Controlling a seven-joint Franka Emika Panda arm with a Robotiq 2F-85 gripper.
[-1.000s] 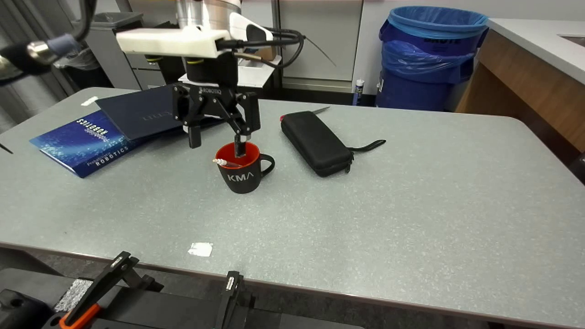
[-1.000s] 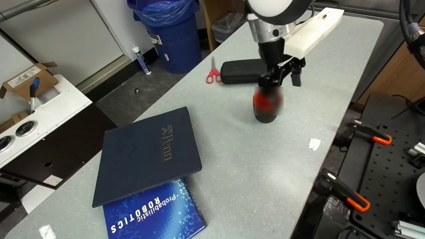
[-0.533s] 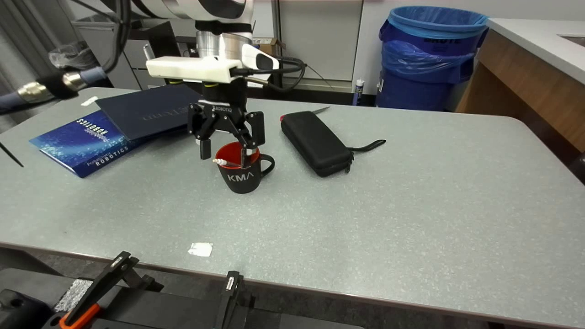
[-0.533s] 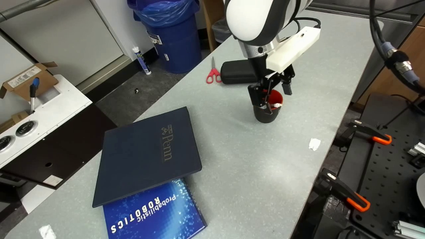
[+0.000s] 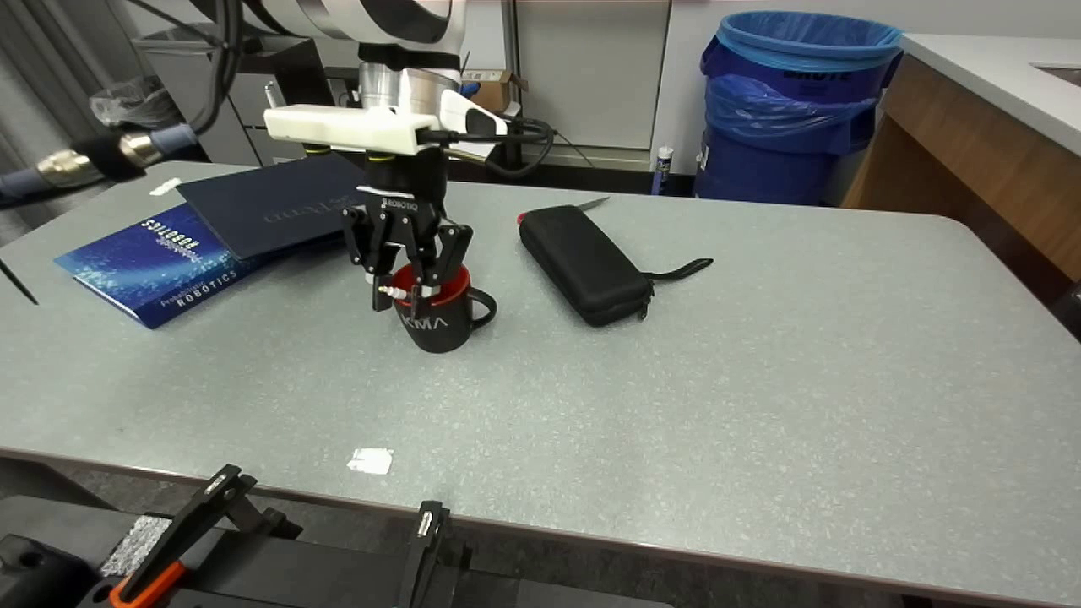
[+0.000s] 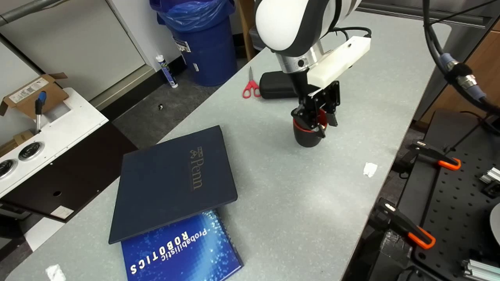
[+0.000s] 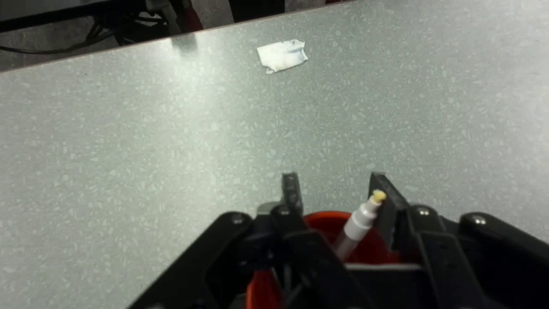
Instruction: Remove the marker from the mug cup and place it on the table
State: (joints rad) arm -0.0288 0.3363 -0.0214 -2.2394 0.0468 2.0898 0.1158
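The mug cup (image 5: 441, 331), dark outside and red inside, stands on the table (image 5: 676, 422). Leaning in it is the marker (image 7: 358, 223), whose pale body and yellowish tip stick out past the red rim in the wrist view. My gripper (image 7: 336, 189) is over the mug, its fingers apart with the marker's upper end between them. The tip lies close against the right-hand finger in that view; whether they touch I cannot tell. One finger (image 5: 417, 302) overlaps the front of the mug in an exterior view. The marker's lower part is hidden.
Behind the mug lies a black oblong case (image 5: 587, 266) with red scissors (image 6: 250, 86) beside it. A dark folder (image 6: 172, 179) rests over a blue book (image 6: 183, 249) on the table. A white scrap (image 7: 282, 56) sticks near the table's edge.
The gripper came down to the mug, and its fingers have drawn closer together around the marker's end. The mug has shifted a little, toward the left in an exterior view.
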